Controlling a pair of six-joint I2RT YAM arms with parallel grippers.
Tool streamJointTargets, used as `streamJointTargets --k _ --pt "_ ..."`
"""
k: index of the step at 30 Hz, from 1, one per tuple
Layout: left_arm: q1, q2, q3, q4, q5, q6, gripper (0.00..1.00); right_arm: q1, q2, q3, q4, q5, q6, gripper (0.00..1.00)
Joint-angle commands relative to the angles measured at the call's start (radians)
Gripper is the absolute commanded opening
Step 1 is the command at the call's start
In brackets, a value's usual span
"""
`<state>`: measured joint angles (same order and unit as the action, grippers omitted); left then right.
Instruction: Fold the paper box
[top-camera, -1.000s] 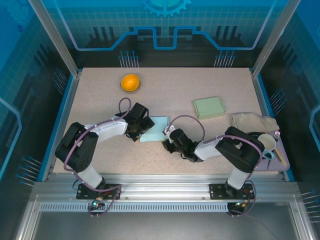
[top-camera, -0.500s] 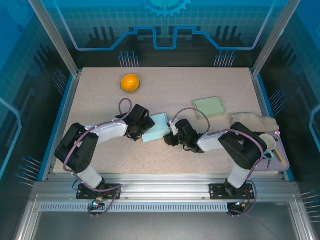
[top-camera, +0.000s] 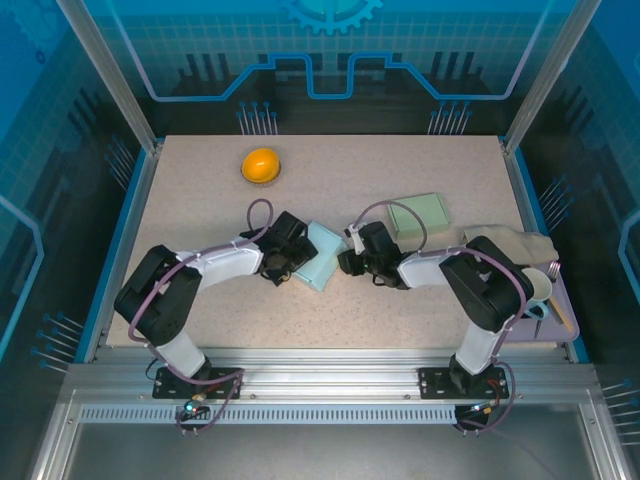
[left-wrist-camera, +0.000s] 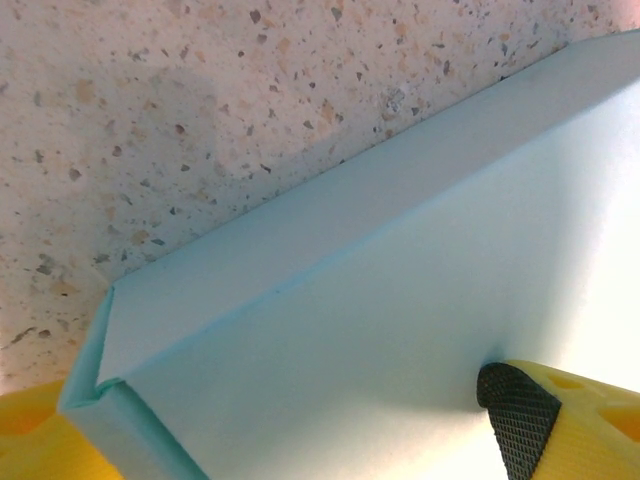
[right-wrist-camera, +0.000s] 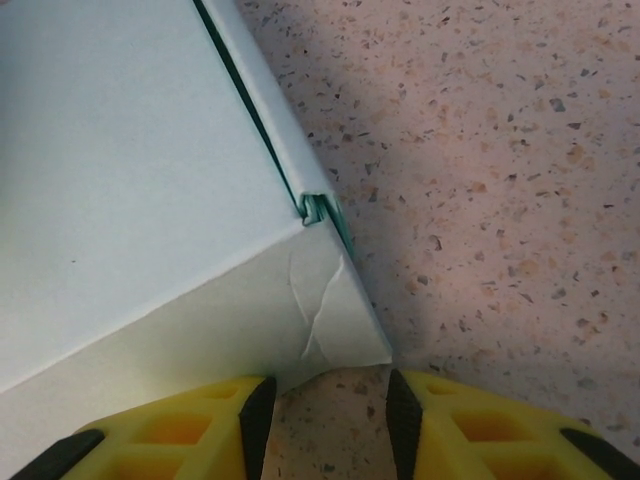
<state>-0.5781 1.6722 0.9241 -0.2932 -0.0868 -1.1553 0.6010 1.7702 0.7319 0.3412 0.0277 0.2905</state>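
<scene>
The left gripper (top-camera: 297, 258) was clamped wide across the paper box (top-camera: 322, 258), holding it tilted near the middle of the table (top-camera: 400, 165). The right gripper (right-wrist-camera: 325, 405), fingers partly apart, touched the box's creased corner. Blue glass walls stood round the speckled top. A second before, the box lay flat.

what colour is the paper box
The paper box is pale aqua, clearest in the left wrist view.
</scene>
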Motion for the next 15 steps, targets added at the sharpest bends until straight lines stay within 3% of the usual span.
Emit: streamJointTargets --k 1,8,15 --pt "-0.071 0.092 -0.017 -0.15 0.121 0.036 0.86 0.016 0.047 0.072 0.029 -0.118 0.006 0.39" --pt "-0.121 0.145 0.042 -0.145 0.144 0.022 0.86 0.065 0.087 0.085 0.102 -0.152 0.041 0.39" --pt "-0.13 0.15 0.056 -0.15 0.167 0.025 0.86 0.054 0.071 0.095 0.078 -0.153 0.057 0.39"
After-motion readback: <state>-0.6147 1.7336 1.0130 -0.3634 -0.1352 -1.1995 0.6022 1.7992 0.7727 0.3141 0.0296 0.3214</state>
